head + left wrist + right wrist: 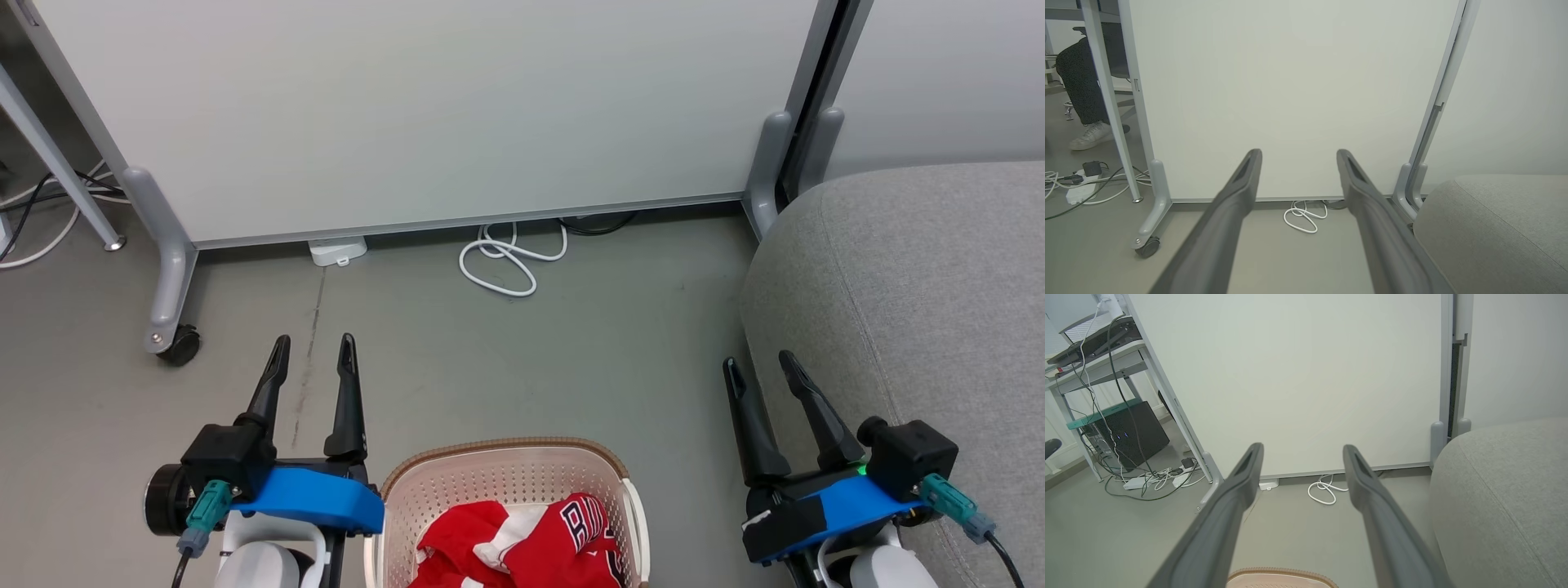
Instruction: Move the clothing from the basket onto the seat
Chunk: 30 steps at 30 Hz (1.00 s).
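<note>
I have the basket [506, 446] low between my two arms. The clothing [555, 535] is heaped inside it, red with a white stripe and some lettering showing. The seat [914, 286] stands just right of the basket, and I see no garment on it. The left gripper [315, 339] hovers just left of the basket and the right gripper [758, 359] just right of it, between basket and seat. Each has its fingers spread wide with nothing between them. My main worry is that the basket's near half is cut off in my head view. Reaching down half-blind, I could hook a fingertip in the perforated wall or under the rim and tip the basket. The fabric is soft, so a pinch on one thin fold may slip and drop the garment on the floor between basket and seat. The two pieces look tangled, so lifting one could drag the other over the rim. The right arm also sits close to the seat's edge and might bump it on the swing.
</note>
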Motion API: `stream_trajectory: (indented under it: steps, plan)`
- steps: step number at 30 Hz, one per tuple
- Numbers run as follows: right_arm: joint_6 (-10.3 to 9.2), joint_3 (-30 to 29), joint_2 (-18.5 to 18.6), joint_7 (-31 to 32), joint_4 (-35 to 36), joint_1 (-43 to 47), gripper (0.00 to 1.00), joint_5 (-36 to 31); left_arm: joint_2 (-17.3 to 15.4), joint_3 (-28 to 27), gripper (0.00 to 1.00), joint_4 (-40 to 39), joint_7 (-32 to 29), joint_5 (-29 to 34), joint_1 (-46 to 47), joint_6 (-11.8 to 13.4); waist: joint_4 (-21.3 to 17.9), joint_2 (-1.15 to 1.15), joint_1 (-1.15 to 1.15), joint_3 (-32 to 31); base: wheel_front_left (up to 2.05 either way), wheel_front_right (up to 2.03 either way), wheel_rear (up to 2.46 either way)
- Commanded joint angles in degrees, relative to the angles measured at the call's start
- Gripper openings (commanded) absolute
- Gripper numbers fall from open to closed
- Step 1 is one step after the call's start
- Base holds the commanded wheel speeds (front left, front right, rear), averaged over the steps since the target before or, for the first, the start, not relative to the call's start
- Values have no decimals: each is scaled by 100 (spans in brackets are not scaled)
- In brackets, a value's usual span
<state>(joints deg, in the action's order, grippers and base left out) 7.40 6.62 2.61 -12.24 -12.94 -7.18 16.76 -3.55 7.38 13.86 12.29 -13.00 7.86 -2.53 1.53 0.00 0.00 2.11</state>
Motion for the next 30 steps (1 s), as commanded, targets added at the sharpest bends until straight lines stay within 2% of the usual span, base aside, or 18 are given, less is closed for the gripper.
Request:
stream_trajectory:
  steps: [1, 19, 30]
  plan:
    - [13, 24, 35, -66, 10, -117, 100, -146, -32, 21, 100, -13, 55, 156, 109, 23, 8, 0, 0, 7, 0, 0, 0]
    - [15, 154, 40, -262, -53, -182, 100, -892, -19, 126, 100, 10, 256, 942, 169, 49, 49, 0, 0, 78, 0, 0, 0]
    - [15, 180, 42, -305, -90, -180, 100, -1046, -7, 139, 100, 34, 299, 1139, 187, 28, 67, 0, 0, 82, 0, 0, 0]
